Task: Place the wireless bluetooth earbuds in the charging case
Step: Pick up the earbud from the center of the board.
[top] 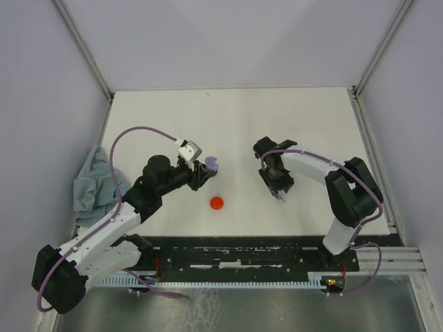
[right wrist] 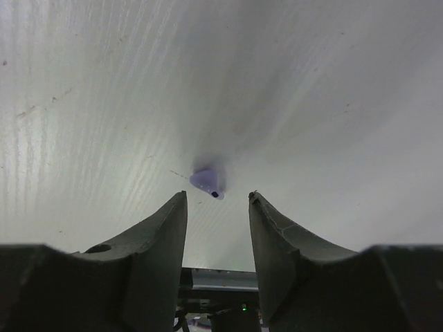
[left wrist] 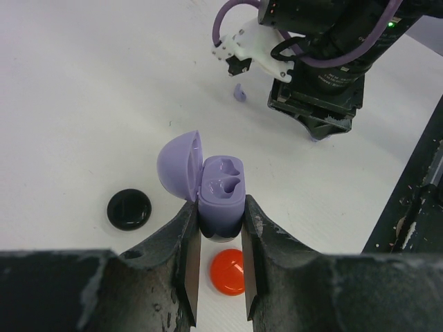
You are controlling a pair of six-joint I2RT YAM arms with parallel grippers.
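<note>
1. Gripping the open lavender charging case (left wrist: 221, 188) by its body, the left gripper (left wrist: 220, 207) is clenched on it and holds it upright above the table (top: 159, 117), left of centre. The lid is swung back and both sockets show empty
2. By my judgement nothing of the insertion is done: no bud sits in the case
3. The right gripper (right wrist: 217, 196) is released, with its jaws apart and nothing between them. It hangs low over a lavender earbud (right wrist: 205, 181) that lies on the table right of centre, toward the near edge. The bud is just ahead of the fingertips and untouched
4. What is left, as I read it: grasp that bud, seat it in a socket, then do the same for its partner
5. Count of task things: one charging case and two lavender buds. The second lavender earbud (left wrist: 239, 93) lies loose just beside the right gripper. No bud of another colour shows
6. Count of the rest: one red disc (top: 217, 203) near the table's middle, toward the near edge; one black disc (left wrist: 129, 209) beside the case; one cloth (top: 93, 183) at the left edge
</note>
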